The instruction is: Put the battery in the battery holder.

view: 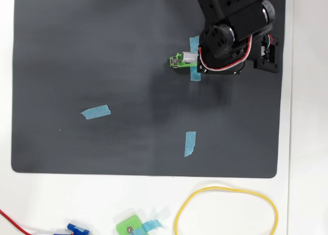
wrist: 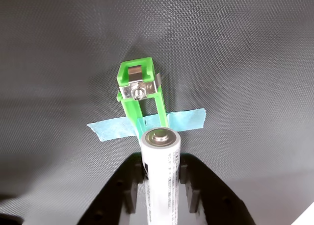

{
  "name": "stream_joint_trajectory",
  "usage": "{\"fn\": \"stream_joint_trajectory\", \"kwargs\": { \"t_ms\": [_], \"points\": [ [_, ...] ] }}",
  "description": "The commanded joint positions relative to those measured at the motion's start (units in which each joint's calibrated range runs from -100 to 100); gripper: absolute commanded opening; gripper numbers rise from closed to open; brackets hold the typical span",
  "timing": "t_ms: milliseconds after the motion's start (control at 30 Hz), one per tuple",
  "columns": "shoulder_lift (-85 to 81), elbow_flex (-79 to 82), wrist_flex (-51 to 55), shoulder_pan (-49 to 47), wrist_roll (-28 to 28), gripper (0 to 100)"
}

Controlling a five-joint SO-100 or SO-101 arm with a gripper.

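Overhead view: a white table (view: 307,143) carries a dark mat (view: 102,66). The arm (view: 233,20) reaches over the mat's upper right part. Loose blue tape strips (view: 96,111), a yellow cable loop (view: 225,209) and a squarish green piece (view: 129,227) lie well apart from the work area.

In the wrist view, the claw (wrist: 161,178) pinches the battery (wrist: 161,176), its metal end pointing along the battery holder (wrist: 140,95) and poised above the middle, which is taped down by blue tape (wrist: 189,120).

Risk: if the cell is lowered tilted or off-axis, it may ride on the frame rail or catch the end contact instead of seating. Excess push could peel the tape and shift the holder.
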Motion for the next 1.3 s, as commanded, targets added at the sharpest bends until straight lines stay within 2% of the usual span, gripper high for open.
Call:
{"fn": "stream_joint_trajectory", "kwargs": {
  "t_ms": [0, 1267],
  "points": [
    [-0.2, 0.2, -0.3, 0.2, -0.1, 0],
    [-0.2, 1.3, -0.3, -3.8, 0.4, 0]
  ]
}}
